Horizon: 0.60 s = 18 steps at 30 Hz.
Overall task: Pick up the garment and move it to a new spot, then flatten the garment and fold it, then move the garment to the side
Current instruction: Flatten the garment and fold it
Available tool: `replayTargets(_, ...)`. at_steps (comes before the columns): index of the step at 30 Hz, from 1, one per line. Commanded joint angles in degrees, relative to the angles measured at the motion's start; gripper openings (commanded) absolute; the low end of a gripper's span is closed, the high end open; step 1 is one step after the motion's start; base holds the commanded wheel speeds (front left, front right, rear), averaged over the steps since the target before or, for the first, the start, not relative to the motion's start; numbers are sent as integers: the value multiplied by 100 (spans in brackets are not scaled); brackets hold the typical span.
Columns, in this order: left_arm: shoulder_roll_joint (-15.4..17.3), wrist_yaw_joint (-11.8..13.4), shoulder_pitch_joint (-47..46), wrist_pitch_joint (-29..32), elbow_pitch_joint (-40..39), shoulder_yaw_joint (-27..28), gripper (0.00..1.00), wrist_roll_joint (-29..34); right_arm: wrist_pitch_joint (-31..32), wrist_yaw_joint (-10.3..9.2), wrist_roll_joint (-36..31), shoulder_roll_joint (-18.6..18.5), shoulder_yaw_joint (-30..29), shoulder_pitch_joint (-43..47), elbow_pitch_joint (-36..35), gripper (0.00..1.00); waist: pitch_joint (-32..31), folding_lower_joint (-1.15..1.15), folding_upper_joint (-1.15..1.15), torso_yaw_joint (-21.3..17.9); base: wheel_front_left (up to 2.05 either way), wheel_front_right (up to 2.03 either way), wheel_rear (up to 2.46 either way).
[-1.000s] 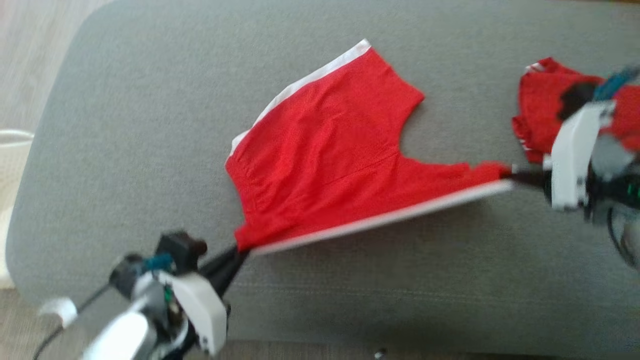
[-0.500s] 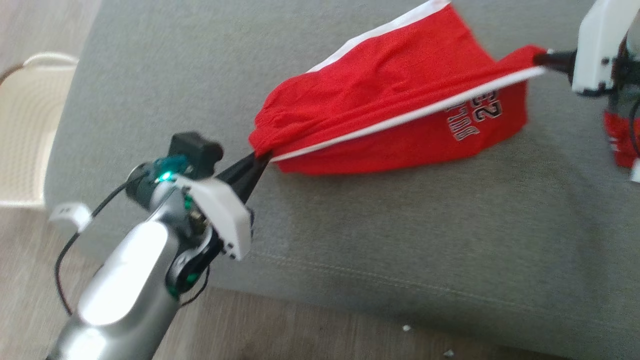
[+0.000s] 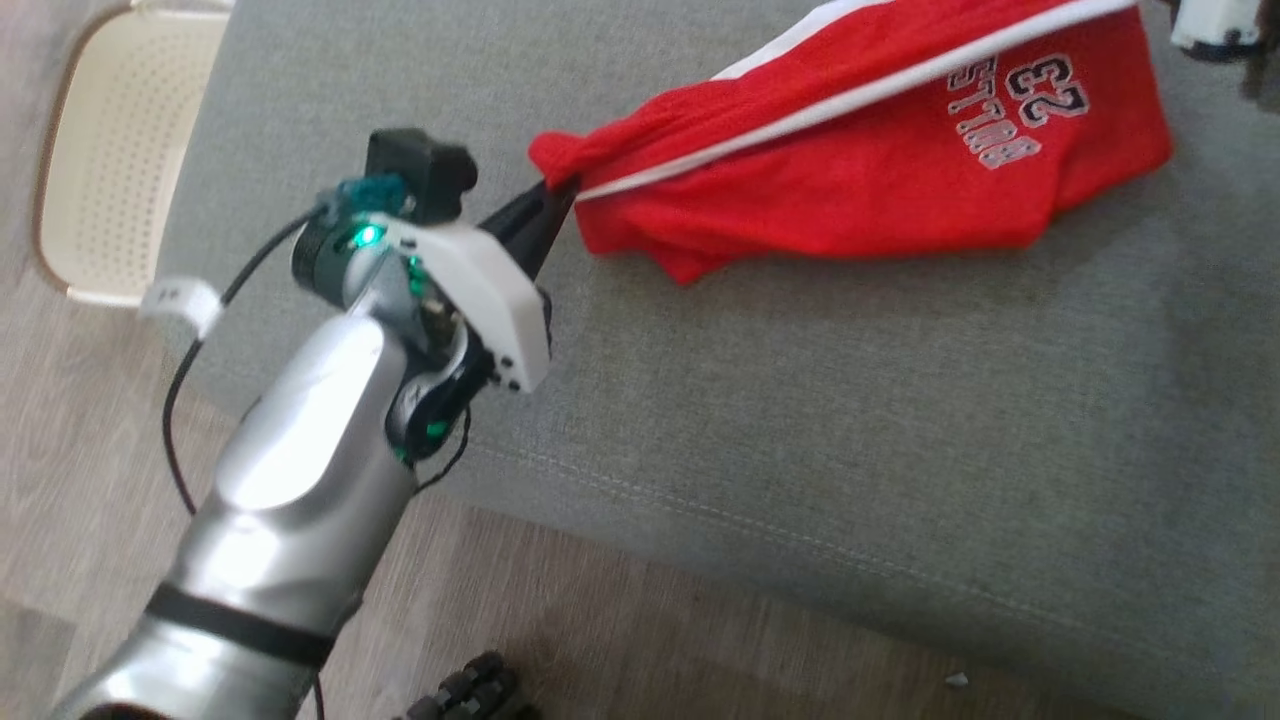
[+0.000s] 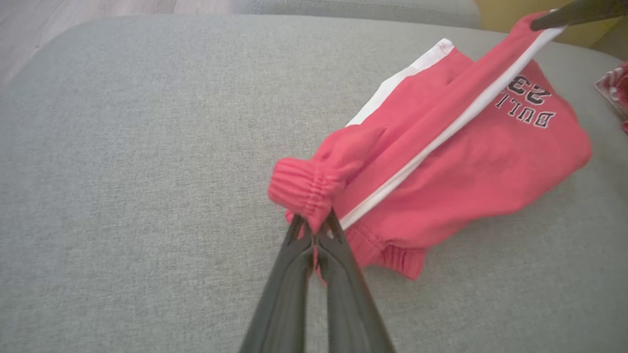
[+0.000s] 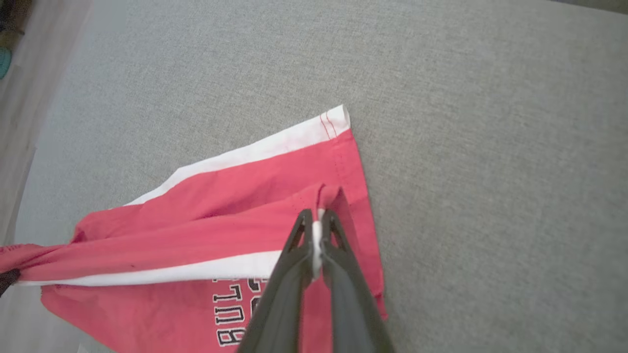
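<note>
Left pincer (image 3: 553,196) is clamped shut on the gathered elastic waistband of the red shorts (image 3: 860,190), its dark fingers (image 4: 294,274) pressed together with a fold of cloth between them. Our right pincer (image 5: 318,219) is closed likewise on a hem corner of the shorts, beside the white side stripe (image 5: 162,274). Between the two grips we see that stripe pulled into a taut line, raised off the grey cushion (image 3: 900,420), while the rest of the cloth hangs down and rests on the cushion, the printed lettering (image 3: 1015,110) facing up. The shorts lie towards the cushion's left end, the waistband near its left edge and back from the near edge.

On the cushion's right side, well apart from the shorts, we see a second red-and-white piece (image 4: 614,88). Off the cushion's left edge a cream perforated basket (image 3: 120,150) stands on the wooden floor (image 3: 90,480). A black cable (image 3: 185,400) loops beside our left arm, clear of the cloth.
</note>
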Motion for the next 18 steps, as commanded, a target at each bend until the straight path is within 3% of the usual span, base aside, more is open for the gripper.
replayTargets(1,160,-13,-297,-54,-61,205,0,-33,-79,-8,-65,129,16,-264,-174,0,112,0,0,60,0,0,0)
replayTargets(14,-254,-133,-1368,-402,1253,20,0,-182,-986,-8,-280,160,366,-853,564,0,526,0,0,165,0,0,0)
replayTargets(15,-275,-138,-1411,-424,1324,-5,36,-195,-1092,-8,-289,143,366,-896,609,0,543,0,0,170,0,0,0)
replayTargets(16,-290,-141,-1457,-467,1387,-24,100,-197,-1233,-8,-322,130,370,-948,641,0,566,0,0,171,0,0,0)
replayTargets(17,-305,-142,-1502,-532,1449,-21,100,-203,-1397,-8,-363,124,396,-996,662,71,588,0,0,172,0,0,0)
replayTargets(18,-319,-144,-1542,-591,1508,-24,100,-206,-1494,-8,-381,122,387,-1034,733,100,604,0,0,169,0,0,0)
